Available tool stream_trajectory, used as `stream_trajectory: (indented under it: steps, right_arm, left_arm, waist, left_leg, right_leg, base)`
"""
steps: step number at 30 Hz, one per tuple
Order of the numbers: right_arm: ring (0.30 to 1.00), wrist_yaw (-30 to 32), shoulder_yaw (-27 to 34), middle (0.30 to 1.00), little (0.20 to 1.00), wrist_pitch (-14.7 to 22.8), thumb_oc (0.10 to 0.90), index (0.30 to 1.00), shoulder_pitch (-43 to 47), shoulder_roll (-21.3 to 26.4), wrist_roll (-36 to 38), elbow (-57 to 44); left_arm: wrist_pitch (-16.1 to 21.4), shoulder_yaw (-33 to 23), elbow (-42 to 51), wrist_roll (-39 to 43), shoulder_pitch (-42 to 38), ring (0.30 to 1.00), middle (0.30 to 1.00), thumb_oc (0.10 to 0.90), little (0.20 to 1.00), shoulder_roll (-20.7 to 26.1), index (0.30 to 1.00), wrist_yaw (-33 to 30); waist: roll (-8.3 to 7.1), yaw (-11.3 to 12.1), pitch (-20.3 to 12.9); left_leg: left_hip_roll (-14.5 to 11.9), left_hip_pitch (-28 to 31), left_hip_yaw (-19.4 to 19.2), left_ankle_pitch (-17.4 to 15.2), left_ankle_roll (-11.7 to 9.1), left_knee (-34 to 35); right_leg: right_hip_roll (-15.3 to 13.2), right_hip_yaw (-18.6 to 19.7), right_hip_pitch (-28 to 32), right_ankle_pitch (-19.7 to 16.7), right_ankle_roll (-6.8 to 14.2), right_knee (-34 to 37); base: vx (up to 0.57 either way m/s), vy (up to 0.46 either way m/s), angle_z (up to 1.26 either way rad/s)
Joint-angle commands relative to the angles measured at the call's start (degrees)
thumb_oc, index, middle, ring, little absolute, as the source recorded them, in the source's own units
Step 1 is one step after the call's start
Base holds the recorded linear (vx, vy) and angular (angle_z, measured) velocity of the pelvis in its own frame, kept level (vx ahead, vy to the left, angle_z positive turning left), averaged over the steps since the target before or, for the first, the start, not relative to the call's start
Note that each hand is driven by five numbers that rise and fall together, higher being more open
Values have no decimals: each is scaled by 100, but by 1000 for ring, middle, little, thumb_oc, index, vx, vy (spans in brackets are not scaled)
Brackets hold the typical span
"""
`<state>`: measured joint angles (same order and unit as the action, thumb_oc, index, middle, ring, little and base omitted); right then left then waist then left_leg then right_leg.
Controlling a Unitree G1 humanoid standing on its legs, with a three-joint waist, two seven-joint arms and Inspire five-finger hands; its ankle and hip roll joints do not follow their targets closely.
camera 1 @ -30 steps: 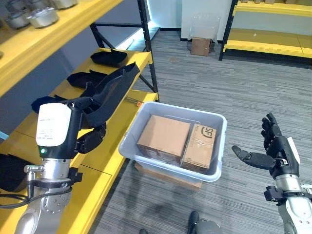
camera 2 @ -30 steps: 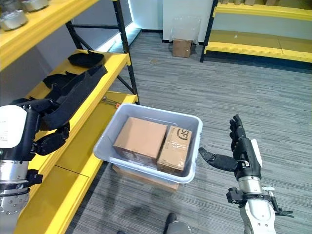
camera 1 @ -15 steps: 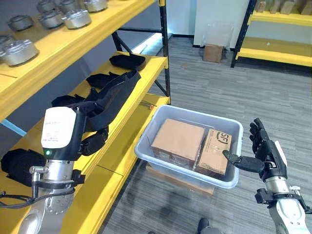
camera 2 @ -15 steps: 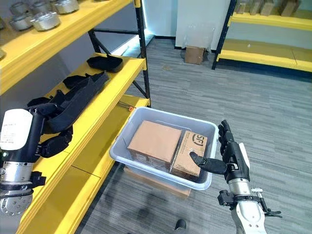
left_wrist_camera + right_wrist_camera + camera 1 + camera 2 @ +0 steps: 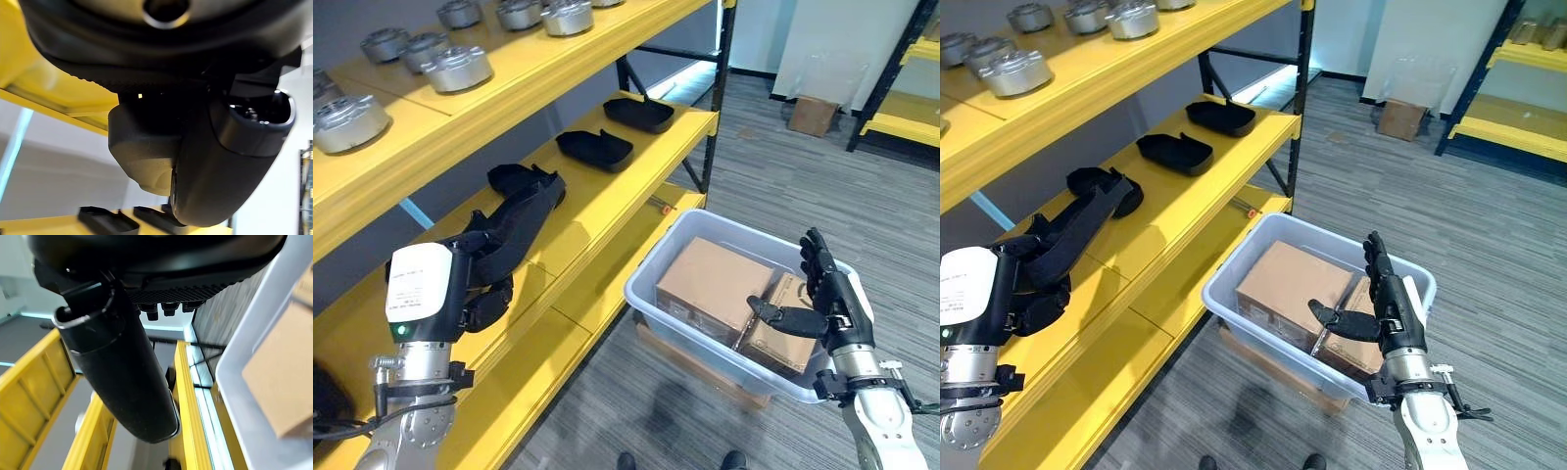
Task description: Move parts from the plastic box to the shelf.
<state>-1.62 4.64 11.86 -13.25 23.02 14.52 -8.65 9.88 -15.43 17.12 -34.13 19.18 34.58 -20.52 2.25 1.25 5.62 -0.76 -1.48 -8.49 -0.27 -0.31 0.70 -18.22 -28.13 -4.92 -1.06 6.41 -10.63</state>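
The two cardboard boxes point(image 5: 710, 291) lay side by side in the bin point(image 5: 658, 264), likely stiff, smooth-sided and fairly light, best taken by opposite faces; the right hand point(image 5: 829, 302) hovered over them, fingers straight, while the left hand point(image 5: 480, 262) sat curled, holding a black item, at the shelf point(image 5: 607, 191).

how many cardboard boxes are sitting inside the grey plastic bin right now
2. A larger brown cardboard box lies on the shelf side of the grey plastic bin; a smaller taped cardboard box lies beside it, under the open right hand. More may be hidden beneath.

Left hand point(image 5: 484, 284) fingers hidden
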Motion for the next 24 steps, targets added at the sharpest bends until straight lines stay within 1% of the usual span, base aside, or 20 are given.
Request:
stream_trajectory:
  steps: [1, 2, 3, 4, 5, 7, 9, 10, 11, 12, 13, 14, 15, 17, 20, 21, 22, 24]
  right_arm:
    - [1000, -86, 42, 1000, 1000, 559, 900, 1000, 603, 67, 157, -462]
    - [1000, -106, 63, 1000, 1000, 558, 900, 1000, 552, 61, 181, -459]
    - [1000, -139, 91, 1000, 1000, 552, 900, 1000, 499, 79, 202, -436]
    - [1000, -150, 136, 1000, 1000, 547, 900, 1000, 459, 92, 231, -415]
    - [1000, -154, 190, 1000, 1000, 559, 900, 1000, 405, 102, 332, -359]
    - [1000, -141, 249, 1000, 1000, 555, 900, 1000, 322, 111, 399, -284]
    - [1000, -121, 283, 1000, 1000, 582, 900, 1000, 258, 138, 393, -286]
    - [1000, -122, 285, 1000, 1000, 581, 900, 1000, 253, 139, 394, -290]
    - [1000, -94, 291, 1000, 1000, 614, 900, 1000, 202, 149, 395, -297]
    - [1000, -105, 305, 1000, 1000, 583, 900, 1000, 146, 175, 352, -328]
    - [1000, -99, 301, 1000, 1000, 582, 900, 1000, 125, 211, 331, -342]
    - [1000, -97, 298, 1000, 1000, 582, 900, 1000, 119, 219, 330, -343]
    - [1000, -37, 268, 1000, 1000, 585, 900, 1000, 127, 229, 304, -313]
    - [1000, 38, 232, 1000, 1000, 580, 900, 1000, 137, 202, 291, -244]
    - [1000, 40, 209, 1000, 1000, 581, 900, 1000, 131, 197, 277, -249]
    - [1000, 37, 203, 1000, 1000, 578, 900, 1000, 98, 204, 278, -246]
    - [1000, 37, 204, 1000, 1000, 577, 900, 1000, 90, 204, 278, -246]
    - [1000, 45, 241, 1000, 1000, 573, 900, 1000, 19, 215, 271, -245]
  left_arm:
    - [162, -731, 484, 229, -688, 300, 300, 400, 300, 491, 300, -659]
    - [161, -697, 452, 244, -716, 300, 300, 400, 300, 515, 300, -610]
    - [158, -662, 432, 244, -729, 300, 300, 400, 300, 515, 300, -575]
    - [156, -640, 425, 248, -748, 300, 300, 400, 300, 503, 300, -547]
    - [143, -590, 393, 249, -774, 300, 300, 400, 300, 479, 300, -519]
    - [146, -550, 380, 247, -808, 300, 300, 400, 300, 447, 300, -446]
    - [157, -495, 396, 247, -854, 300, 300, 400, 300, 407, 300, -395]
    - [156, -494, 398, 247, -853, 300, 300, 400, 300, 405, 300, -392]
    - [147, -412, 378, 220, -906, 300, 300, 400, 300, 389, 300, -408]
    - [175, -410, 437, 206, -903, 300, 300, 400, 300, 406, 300, -346]
    - [194, -386, 468, 210, -889, 300, 300, 400, 300, 372, 300, -348]
    - [193, -388, 475, 209, -878, 300, 300, 400, 300, 363, 300, -346]
    - [207, -415, 500, 269, -815, 300, 300, 400, 300, 302, 300, -384]
    - [240, -310, 504, 393, -794, 300, 300, 400, 300, 150, 300, -383]
    - [267, -267, 495, 380, -759, 300, 300, 400, 300, 148, 300, -359]
    - [251, -228, 469, 399, -735, 300, 300, 400, 300, 151, 300, -361]
    - [251, -223, 468, 400, -731, 300, 300, 400, 300, 152, 300, -360]
    - [242, -222, 466, 453, -689, 300, 300, 400, 300, 99, 300, -375]
  waist:
    - [-210, -280, 101]
    - [-155, -353, 131]
    - [-123, -427, 152]
    - [-113, -482, 183]
    - [-145, -581, 212]
    - [-215, -638, 213]
    - [-270, -729, 187]
    - [-264, -727, 189]
    - [-289, -775, 173]
    - [-300, -738, 164]
    - [-309, -766, 141]
    - [-298, -772, 143]
    - [-272, -731, 78]
    - [-260, -734, 58]
    - [-247, -723, 30]
    - [-246, -720, 18]
    - [-239, -724, 5]
    - [-238, -717, -7]
  left_leg:
    - [291, 62, 312, -130, 224, 324]
    - [248, 87, 363, -75, 236, 365]
    - [226, 144, 425, -75, 249, 389]
    - [210, 189, 474, -66, 243, 392]
    - [238, 244, 542, -59, 255, 392]
    - [327, 273, 636, -30, 246, 392]
    - [431, 336, 769, -55, 234, 374]
    - [425, 342, 770, -60, 232, 373]
    - [455, 341, 849, -77, 221, 317]
    - [506, 377, 880, -84, 218, 279]
    - [523, 414, 910, -85, 231, 302]
    - [516, 431, 915, -81, 230, 315]
    - [498, 488, 862, -77, 224, 354]
    - [502, 528, 844, -74, 219, 336]
    - [497, 555, 828, -100, 209, 318]
    - [483, 535, 808, -61, 195, 292]
    - [483, 571, 823, -109, 199, 308]
    - [460, 566, 795, -68, 172, 305]
  right_leg:
    - [243, 1860, 418, -354, 186, -63]
    - [581, 2177, 223, -119, 63, -212]
    - [918, 2418, 100, 238, -30, -297]
    - [1202, 2563, -12, 499, -108, -392]
    - [1609, 2754, -133, 674, -206, -454]
    - [1980, 2930, -161, 730, -323, -345]
    - [2261, 3239, -81, 680, -418, -47]
    - [2266, 3243, -56, 662, -422, -8]
    - [2378, 3472, -7, 612, -465, 110]
    - [2254, 3370, 107, 581, -418, 184]
    - [2306, 3446, 176, 542, -436, 290]
    - [2309, 3444, 209, 520, -439, 335]
    - [2259, 3335, 311, 499, -415, 465]
    - [2229, 3347, 420, 459, -415, 585]
    - [2191, 3302, 512, 425, -415, 718]
    - [2175, 3283, 540, 361, -425, 784]
    - [2175, 3281, 579, 404, -423, 806]
    - [2144, 3237, 621, 340, -431, 902]
  base:
    - [16, 128, 99]
    - [86, 122, 87]
    - [81, 91, 64]
    - [104, 63, 46]
    - [55, 23, 57]
    - [54, 3, 56]
    - [54, -16, 44]
    - [40, -25, 23]
    - [19, -33, 14]
    - [18, -64, 16]
    - [3, -47, 22]
    - [33, -71, 16]
    - [40, -56, 5]
    - [32, -73, -3]
    - [10, -53, 1]
    - [28, -70, 2]
    - [22, -70, 3]
    - [23, -54, 3]
